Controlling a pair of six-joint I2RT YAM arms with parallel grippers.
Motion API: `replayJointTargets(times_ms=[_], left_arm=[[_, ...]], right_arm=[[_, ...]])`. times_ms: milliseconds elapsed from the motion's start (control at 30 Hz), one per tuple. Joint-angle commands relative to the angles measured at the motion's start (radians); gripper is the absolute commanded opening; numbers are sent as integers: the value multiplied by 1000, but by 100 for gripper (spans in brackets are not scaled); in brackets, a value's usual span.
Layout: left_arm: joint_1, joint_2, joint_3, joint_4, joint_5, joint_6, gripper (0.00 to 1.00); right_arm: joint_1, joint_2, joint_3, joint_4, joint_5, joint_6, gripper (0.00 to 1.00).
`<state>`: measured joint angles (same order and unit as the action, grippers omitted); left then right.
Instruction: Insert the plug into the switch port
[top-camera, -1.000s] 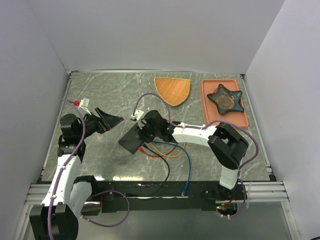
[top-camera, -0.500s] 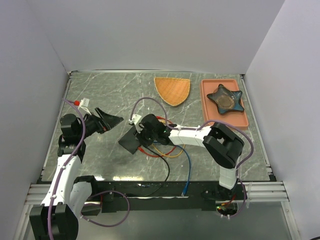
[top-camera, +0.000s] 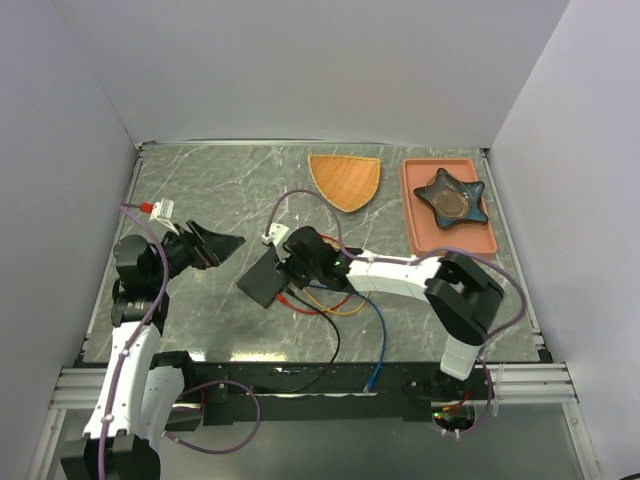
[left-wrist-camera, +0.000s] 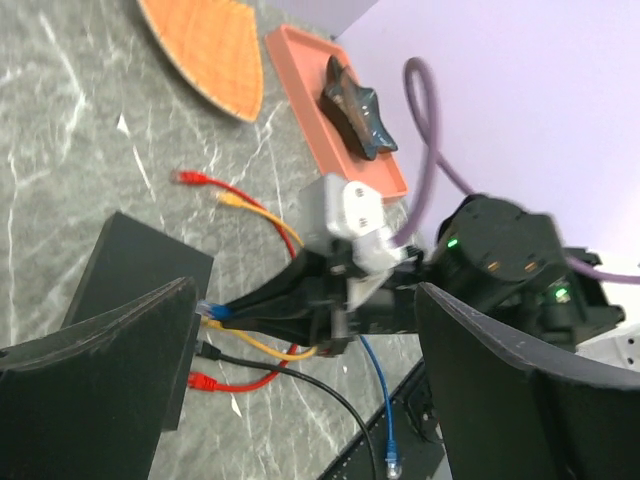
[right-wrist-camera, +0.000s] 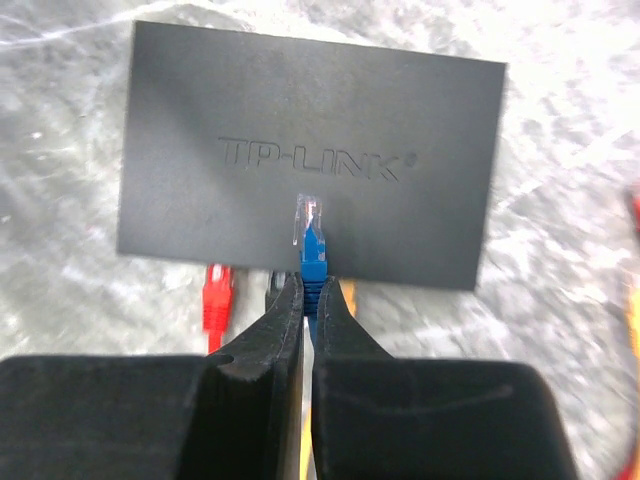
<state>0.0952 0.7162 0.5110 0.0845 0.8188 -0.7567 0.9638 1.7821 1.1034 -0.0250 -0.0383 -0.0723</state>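
Note:
The flat black switch (right-wrist-camera: 300, 150) lies on the marble table (top-camera: 200, 300), its port edge towards my right gripper (right-wrist-camera: 308, 285). That gripper is shut on the blue plug (right-wrist-camera: 313, 245), whose clear tip sits over the box's top near its edge. The sockets themselves are hidden under that edge. In the top view the right gripper (top-camera: 296, 262) is at the switch (top-camera: 262, 280). My left gripper (top-camera: 215, 243) hovers open to the left, empty. In the left wrist view its jaws (left-wrist-camera: 305, 290) frame the switch (left-wrist-camera: 130, 270) and the blue plug (left-wrist-camera: 208, 310).
Red (right-wrist-camera: 217, 295), black and yellow cables sit at the switch's port edge and loop on the table (top-camera: 320, 300). The blue cable's other end (top-camera: 372, 380) hangs over the front edge. An orange fan-shaped mat (top-camera: 345, 180) and a pink tray (top-camera: 450, 235) with a dark star dish (top-camera: 452, 197) lie behind.
My right gripper has shut on the blue plug and shifted slightly by the switch. The left arm has drifted a little to the left, still open.

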Motion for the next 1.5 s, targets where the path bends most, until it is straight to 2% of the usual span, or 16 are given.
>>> replayJointTargets(times_ms=[0,167,200,333,433,567,633,867,1000,1100,1133,1233,1333,1467], left_arm=[[5,-64,41,35,13,36,98],[-2,-109,11,124,66,2,98],[-5,-112,9,144,72,-1,97],[-49,-118,12,169,65,-4,93],[-146,-118,27,172,17,25,92],[-335,-71,76,132,-82,89,90],[-388,-34,86,138,-121,109,88],[-540,38,113,181,-176,125,72],[-589,65,129,178,-220,143,67],[-604,75,129,193,-228,140,59],[-607,77,132,189,-233,143,48],[-620,91,141,172,-238,157,33],[-630,94,149,156,-242,169,41],[-637,91,150,152,-248,178,41]], right_arm=[[-26,-168,-16,-16,-60,-33,0],[-103,-286,-10,-88,-349,-58,0],[-132,-309,-23,-79,-468,-52,0],[-185,-409,-47,-38,-685,-17,0],[-178,-455,-14,-96,-716,-24,0],[-180,-510,-25,-81,-716,3,0],[-178,-521,-31,-72,-727,17,0],[-180,-553,-56,-55,-732,40,0],[-180,-558,-60,-58,-729,42,0],[-181,-558,-60,-61,-724,43,0],[-181,-559,-63,-58,-721,46,0],[-181,-569,-82,-27,-718,63,0],[-183,-578,-88,-6,-707,69,0],[-183,-586,-88,5,-693,71,0]])
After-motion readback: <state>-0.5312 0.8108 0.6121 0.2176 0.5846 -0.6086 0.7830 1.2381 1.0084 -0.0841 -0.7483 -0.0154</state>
